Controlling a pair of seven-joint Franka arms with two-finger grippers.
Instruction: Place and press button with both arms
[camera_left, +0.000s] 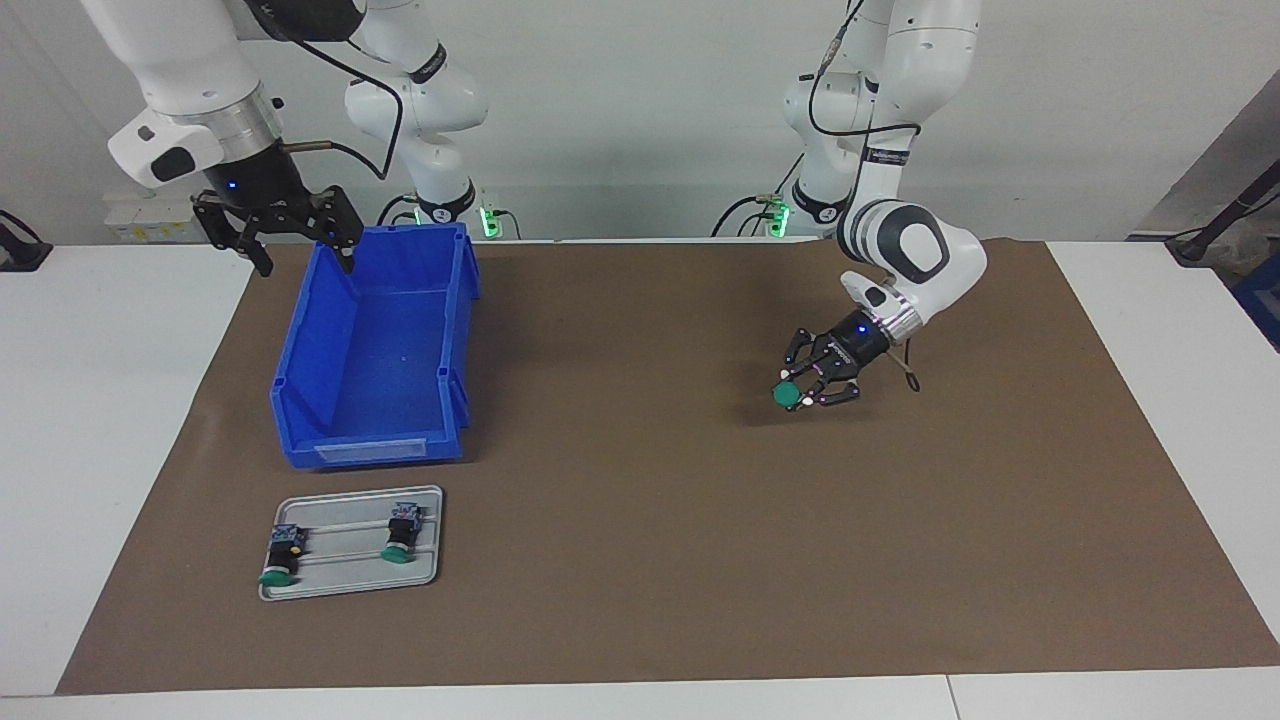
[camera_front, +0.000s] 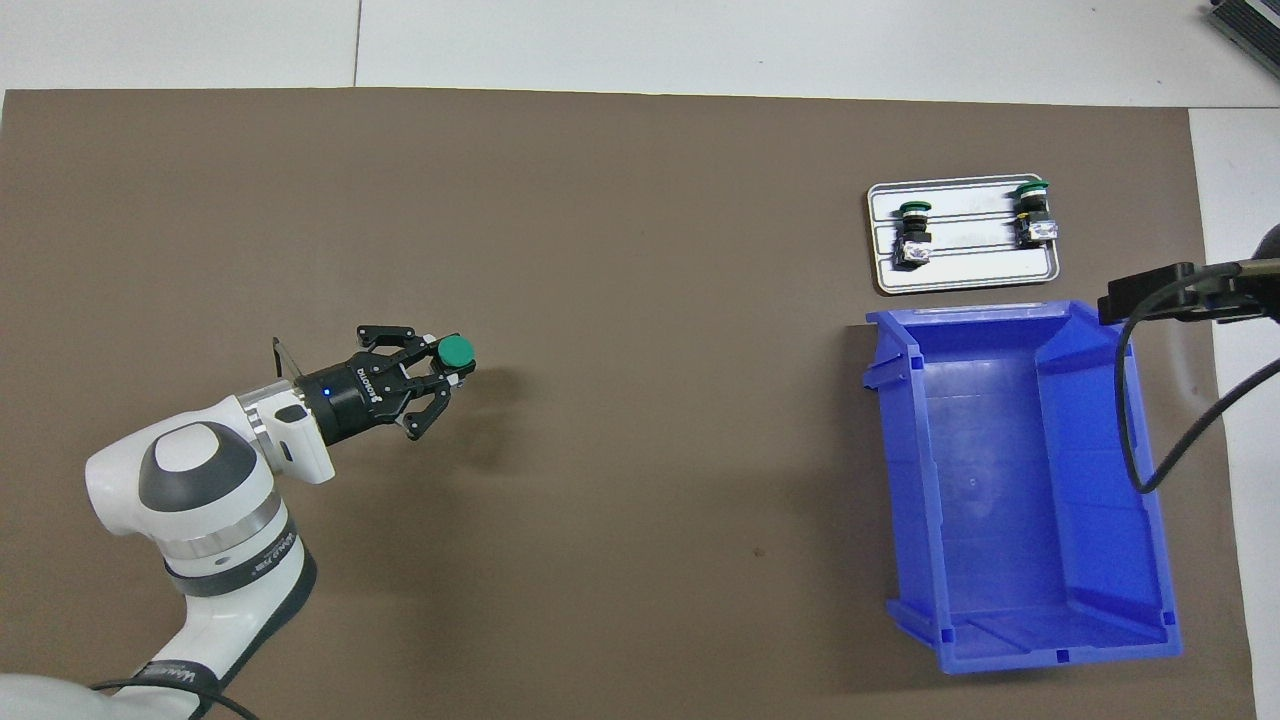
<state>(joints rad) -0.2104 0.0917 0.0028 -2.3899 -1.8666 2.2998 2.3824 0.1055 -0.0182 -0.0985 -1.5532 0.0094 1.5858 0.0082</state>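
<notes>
Green cap up, the button (camera_left: 790, 394) sits clamped between the fingers of the left gripper (camera_left: 812, 388), low over the bare brown mat (camera_left: 640, 500) toward the left arm's end of the table; its underside does not yet touch the mat. In the overhead view the wrist comes in from about eight o'clock and the button's long axis stands roughly upright across the fingers, the cap at the top end and the black body hidden between the fingers. That is the relation the coming move seems to turn on: the cap faces upward, so a press would have to come down along that axis. The right gripper (camera_left: 290, 222) hangs with its jaws apart and holding nothing, over the corner of the blue bin (camera_left: 370, 350) nearest its own base, well apart from the held button, so the left arm is by far the closer of the two. Two like buttons (camera_left: 345, 545) lie on the grey tray (camera_left: 350, 585), just beside the bin on its side away from the robots. Judging by this, the placing is under way and the pressing has not begun.
</notes>
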